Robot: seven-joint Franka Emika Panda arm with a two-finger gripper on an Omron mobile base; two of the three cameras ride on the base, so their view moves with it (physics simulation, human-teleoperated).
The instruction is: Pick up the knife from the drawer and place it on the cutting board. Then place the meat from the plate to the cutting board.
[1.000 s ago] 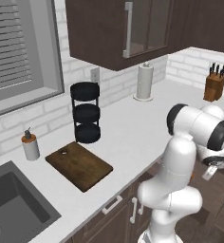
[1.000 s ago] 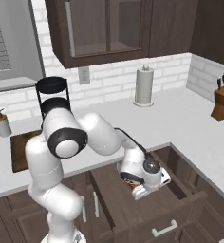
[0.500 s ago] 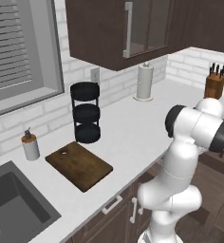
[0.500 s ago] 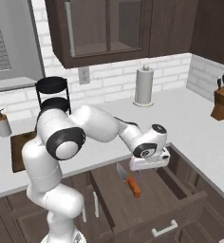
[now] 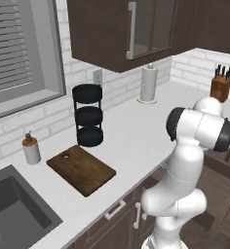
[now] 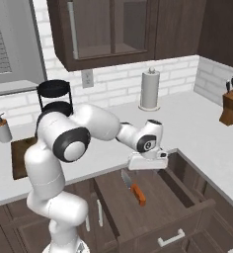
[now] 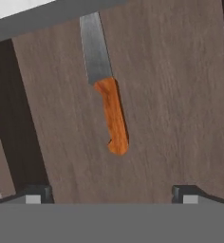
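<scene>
Up has gone the gripper [image 6: 147, 165]: a second ago it was low in the drawer [image 6: 158, 202], right over the knife [image 6: 134, 187], and now it hangs higher, just above the drawer's back edge, with the knife in plain sight below it. Its two fingers are wide apart and hold nothing. Going from left to right on the pale worktop [image 5: 131, 131] there is a dark sink [image 5: 12, 214], a small soap bottle [image 5: 31, 148], the brown cutting board [image 5: 81, 169] lying flat with nothing on it, a black round rack [image 5: 89, 115], a white paper roll [image 5: 148, 83] by the brick wall, and a knife block [image 5: 220, 85] in the far corner. Dark cupboards [image 5: 131, 29] hang above. The knife lies flat on the drawer's wooden floor, a little below and ahead of the gripper, not touching it. In the hand view its orange handle [image 7: 113, 116] points toward the fingertips [image 7: 185, 192] and its grey blade [image 7: 95, 47] points away.
</scene>
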